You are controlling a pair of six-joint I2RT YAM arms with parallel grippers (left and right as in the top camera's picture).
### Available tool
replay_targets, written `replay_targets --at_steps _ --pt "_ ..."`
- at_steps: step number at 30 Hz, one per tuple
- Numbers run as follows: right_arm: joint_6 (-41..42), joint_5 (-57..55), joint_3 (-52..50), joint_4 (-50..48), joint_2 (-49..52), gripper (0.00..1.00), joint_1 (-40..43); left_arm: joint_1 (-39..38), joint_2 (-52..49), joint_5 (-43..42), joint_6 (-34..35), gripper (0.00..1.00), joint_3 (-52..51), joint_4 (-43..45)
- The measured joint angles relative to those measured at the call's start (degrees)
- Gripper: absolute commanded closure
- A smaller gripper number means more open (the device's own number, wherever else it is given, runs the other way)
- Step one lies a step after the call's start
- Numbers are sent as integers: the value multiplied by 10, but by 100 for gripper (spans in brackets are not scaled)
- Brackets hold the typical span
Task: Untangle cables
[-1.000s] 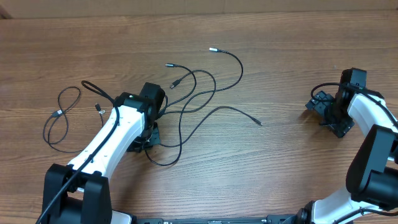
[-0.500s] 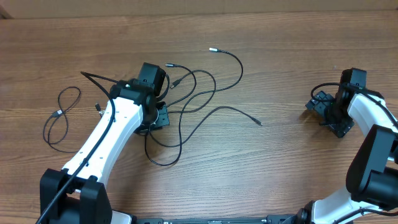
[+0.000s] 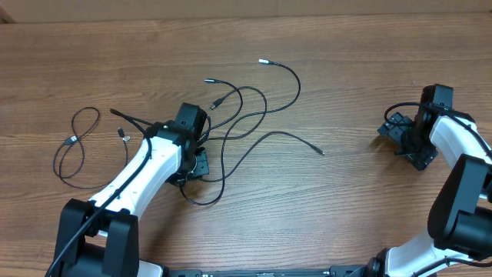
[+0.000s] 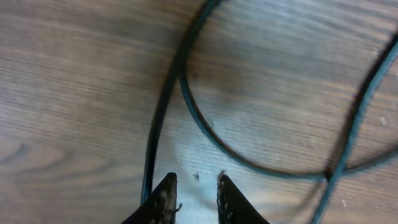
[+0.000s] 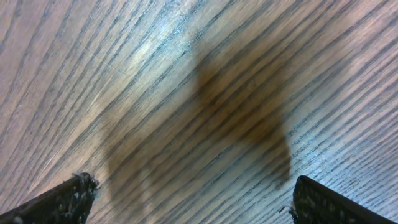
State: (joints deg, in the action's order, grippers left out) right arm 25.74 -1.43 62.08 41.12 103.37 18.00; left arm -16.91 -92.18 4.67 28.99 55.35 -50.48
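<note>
- The desk is showing brown wood grain running from 9 to 3 o'clock, with soft glare brightening the boards in both wrist views.
- A paler tan strip is running along the 12 o'clock edge of the overhead view; what it belongs to cannot be told.
- The cables are lying in a loose tangle around the desk's centre, with plug-tipped strands reaching toward 12 and 3 o'clock.
- One separate looped cable is lying well apart at 9 o'clock.
- The left end effector is hovering low at the tangle's 8 o'clock side. In its wrist view the left end effector is holding its tips a narrow gap apart with only bare wood between them. One black strand is running just beside the left tip, gripped by nothing.
- The right end effector is sitting at 3 o'clock, well apart from the cables, with its jaws spread wide over bare wood and its own shadow.
</note>
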Motion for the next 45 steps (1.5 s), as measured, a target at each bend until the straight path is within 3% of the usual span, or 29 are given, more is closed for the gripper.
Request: replay_targets --at_steps 10,18,21,27,29,30,39,45 --pt "0 0 0 0 0 0 0 0 0 24 26 72 -67 126" --pt "0 0 0 0 0 0 0 0 0 37 70 71 -85 148" --pt "0 0 0 0 0 0 0 0 0 37 88 77 -91 163" --pt "0 0 0 0 0 0 0 0 0 41 124 80 -106 186" --pt "0 0 0 0 0 0 0 0 0 42 130 96 -106 186" --pt "0 0 0 0 0 0 0 0 0 43 136 96 -106 186" --pt "0 0 0 0 0 0 0 0 0 25 97 96 -107 207" --pt "0 0 0 0 0 0 0 4 0 -66 33 96 -79 200"
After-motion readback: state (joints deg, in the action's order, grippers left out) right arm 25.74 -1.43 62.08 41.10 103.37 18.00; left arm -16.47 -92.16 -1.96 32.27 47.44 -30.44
